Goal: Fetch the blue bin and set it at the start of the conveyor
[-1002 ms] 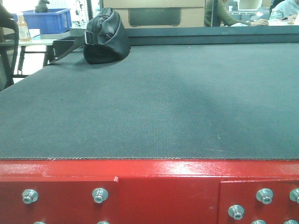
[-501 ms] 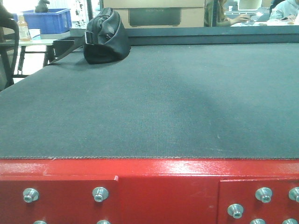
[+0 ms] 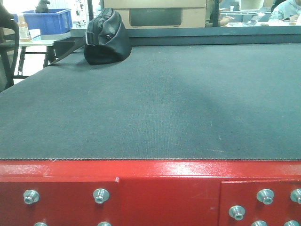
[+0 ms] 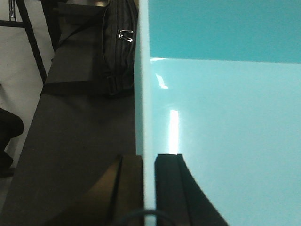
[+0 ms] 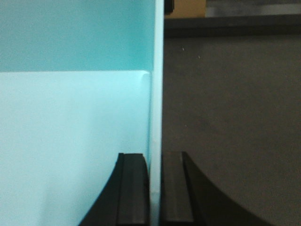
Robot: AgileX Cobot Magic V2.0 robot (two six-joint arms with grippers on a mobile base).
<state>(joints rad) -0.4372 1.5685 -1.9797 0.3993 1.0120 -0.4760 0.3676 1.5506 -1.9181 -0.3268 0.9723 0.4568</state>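
Grey conveyor start (image 3: 155, 108), black bag (image 3: 107, 37) far back, left claw (image 4: 149, 160) and right claw (image 5: 155, 157) pinching blue bin (image 4: 221, 132) walls.

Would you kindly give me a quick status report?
Left claw and right claw shut on blue bin walls. Bin above conveyor belt, not yet down. Black bag lying on belt, far left.

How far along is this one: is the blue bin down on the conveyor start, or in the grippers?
Done: the fetch; the left gripper and right gripper each clamp a side wall of the blue bin. In hand: bringing it in, with dark belt beside it in both wrist views. Left: set-down and release; the front view shows the conveyor start bare of it, only a black bag at the far end.
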